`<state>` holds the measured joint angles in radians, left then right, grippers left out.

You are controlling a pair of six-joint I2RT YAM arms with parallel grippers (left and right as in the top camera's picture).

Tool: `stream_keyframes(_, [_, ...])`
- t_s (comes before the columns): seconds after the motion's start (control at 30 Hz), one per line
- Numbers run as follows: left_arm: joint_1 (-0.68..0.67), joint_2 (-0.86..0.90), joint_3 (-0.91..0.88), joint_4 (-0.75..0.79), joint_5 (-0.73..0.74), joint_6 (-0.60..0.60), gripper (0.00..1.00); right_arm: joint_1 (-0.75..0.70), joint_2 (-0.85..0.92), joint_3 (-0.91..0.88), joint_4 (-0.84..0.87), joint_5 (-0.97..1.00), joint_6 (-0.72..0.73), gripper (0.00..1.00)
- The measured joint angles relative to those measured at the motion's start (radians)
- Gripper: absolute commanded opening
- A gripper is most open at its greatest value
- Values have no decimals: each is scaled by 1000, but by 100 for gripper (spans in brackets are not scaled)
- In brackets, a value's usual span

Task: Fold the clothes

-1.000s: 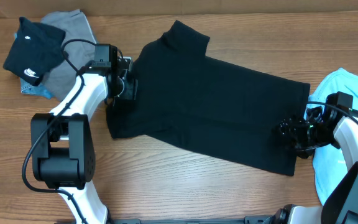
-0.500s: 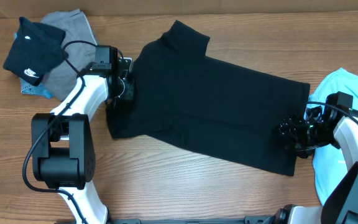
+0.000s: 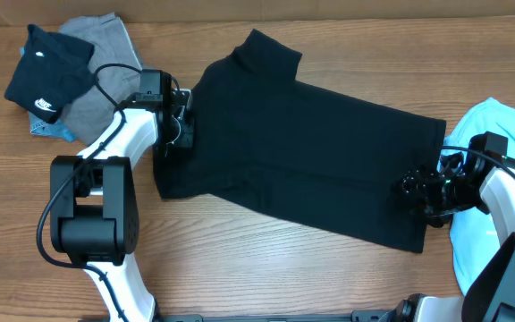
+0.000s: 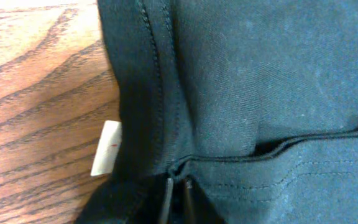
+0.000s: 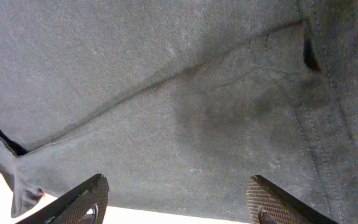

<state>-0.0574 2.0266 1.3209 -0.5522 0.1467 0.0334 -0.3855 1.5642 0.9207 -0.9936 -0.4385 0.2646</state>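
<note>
The clothes, a large black T-shirt (image 3: 311,161), lie spread flat and slanted across the wooden table. My left gripper (image 3: 184,125) is at the shirt's left edge near the sleeve. In the left wrist view its jaws (image 4: 178,198) stand nearly together, pinching a small bunch of black fabric (image 4: 241,81) at a stitched seam. My right gripper (image 3: 414,192) rests over the shirt's lower right hem. In the right wrist view it (image 5: 179,202) is open, its ridged fingers (image 5: 86,202) wide apart above the dark cloth (image 5: 166,93), nothing between them.
A small black garment with a white logo (image 3: 47,76) lies on a grey garment (image 3: 97,54) at the back left. A light blue garment (image 3: 499,121) lies at the right edge under my right arm. A white tag (image 4: 106,148) pokes out beside the shirt's edge.
My left gripper's jaws have closed on the shirt's left edge, and the left arm has shifted slightly. The right arm and the shirt have stayed put.
</note>
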Motion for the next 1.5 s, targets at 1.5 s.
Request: stream_keyframes(1.5, [-21,-22,336,-226,-23,24,4,0,0,0,6,6,0,75])
